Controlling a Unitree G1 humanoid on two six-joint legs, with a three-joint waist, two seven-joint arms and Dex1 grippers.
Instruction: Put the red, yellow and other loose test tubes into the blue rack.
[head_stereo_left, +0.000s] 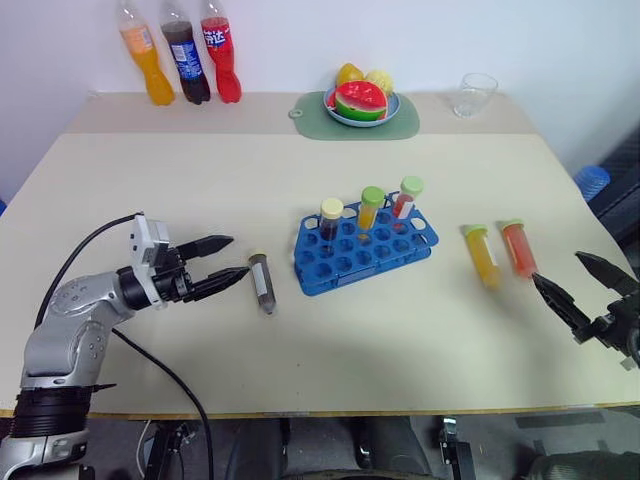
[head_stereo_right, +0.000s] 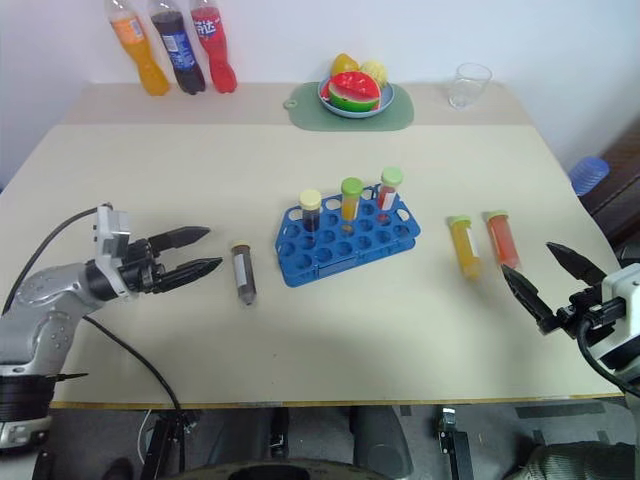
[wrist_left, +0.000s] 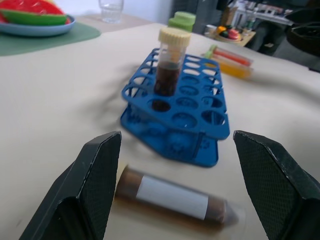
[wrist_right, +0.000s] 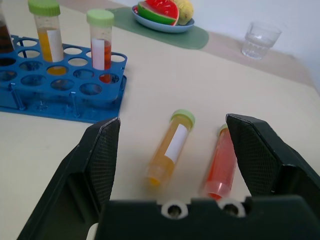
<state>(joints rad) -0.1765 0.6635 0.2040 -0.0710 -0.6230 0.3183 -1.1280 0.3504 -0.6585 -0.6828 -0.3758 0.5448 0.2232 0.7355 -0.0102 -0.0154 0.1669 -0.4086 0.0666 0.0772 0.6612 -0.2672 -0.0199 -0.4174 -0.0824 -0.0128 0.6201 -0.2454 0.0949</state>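
Fingers of both grippers spread, empty; beige table (head_stereo_left: 300, 200) against white wall (head_stereo_left: 420, 40); bottles (head_stereo_left: 180, 60) at back.

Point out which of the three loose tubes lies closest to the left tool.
The dark brown tube, lying alone left of the blue rack, just ahead of the open left tool. The yellow and red ones lie right of it.

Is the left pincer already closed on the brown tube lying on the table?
No: the left pincer stands open, and the brown tube lies untouched on the table beside it.
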